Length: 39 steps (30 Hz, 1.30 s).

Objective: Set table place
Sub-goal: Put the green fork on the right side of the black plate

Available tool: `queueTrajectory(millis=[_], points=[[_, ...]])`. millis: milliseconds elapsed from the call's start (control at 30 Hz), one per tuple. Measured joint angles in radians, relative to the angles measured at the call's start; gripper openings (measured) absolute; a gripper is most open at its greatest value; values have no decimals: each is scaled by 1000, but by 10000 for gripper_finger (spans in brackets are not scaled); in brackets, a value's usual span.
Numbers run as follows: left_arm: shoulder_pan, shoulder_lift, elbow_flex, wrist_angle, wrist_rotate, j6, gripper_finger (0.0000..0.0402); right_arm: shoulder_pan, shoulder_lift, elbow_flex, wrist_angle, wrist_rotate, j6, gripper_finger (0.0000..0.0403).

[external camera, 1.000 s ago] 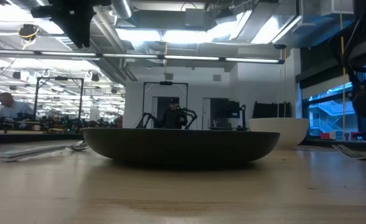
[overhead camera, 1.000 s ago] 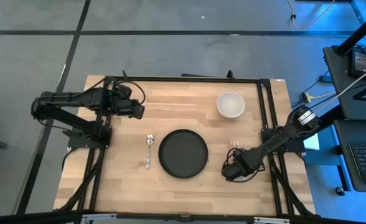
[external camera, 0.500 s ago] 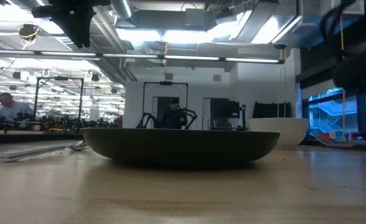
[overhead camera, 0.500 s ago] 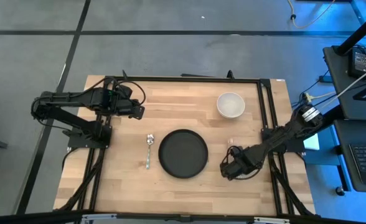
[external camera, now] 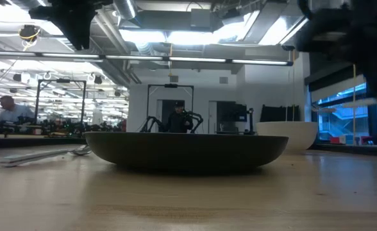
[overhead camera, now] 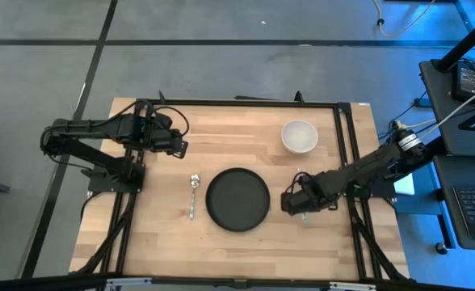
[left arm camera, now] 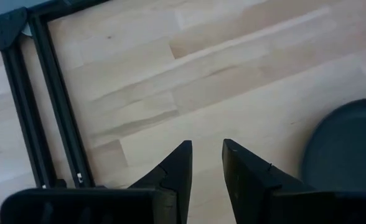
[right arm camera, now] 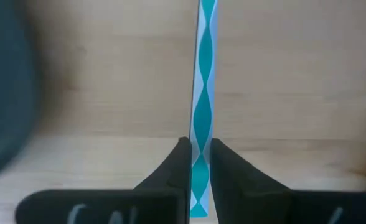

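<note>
The table, a pale wood-strip top in a thin black frame, is filling the middle of the high view and carrying all of the dishes. A dark round plate is sitting near its centre. A spoon is lying just beside the plate on the left arm's side, apart from the rim. A white bowl is standing toward the far right corner, well apart from the plate.

The right gripper is reaching in low over the tabletop just beside the plate's right edge. In the right wrist view its two dark fingers are pinching a thin metal utensil handle, seen broad side on with a teal wavy pattern. The handle is running straight out from between the fingertips over the bare wood. The utensil is a fork.

The left gripper is waiting above the far left part of the table, beyond the spoon. Its fingers are standing slightly spread with nothing between them.

In the low view the plate is dominating the foreground, with the bowl behind it to the right. A person is sitting at a distant bench in the room beyond.
</note>
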Motion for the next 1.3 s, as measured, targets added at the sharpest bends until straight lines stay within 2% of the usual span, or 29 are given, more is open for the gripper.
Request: queueTrajectory(millis=[167,467,600,733,867,967,1100,1300], points=[[2,0,0,0,-12,34,82,-54,0,30,3,97,-13,39],[10,0,0,-1,-17,40,82,-74,19,-1,17,97,-27,41],[16,0,0,-1,-39,160,82,-74,42,-1,96,99,-20,41],[54,0,0,-1,-49,273,82,-84,77,-1,226,149,-10,38],[115,0,0,-2,0,417,82,-96,137,-1,335,153,-9,38],[139,0,0,-6,1,510,82,-99,180,-1,347,153,-8,38],[167,0,0,-6,3,574,82,-100,191,-2,322,152,1,38],[178,0,0,-6,5,576,82,-100,189,-2,344,151,4,38]])
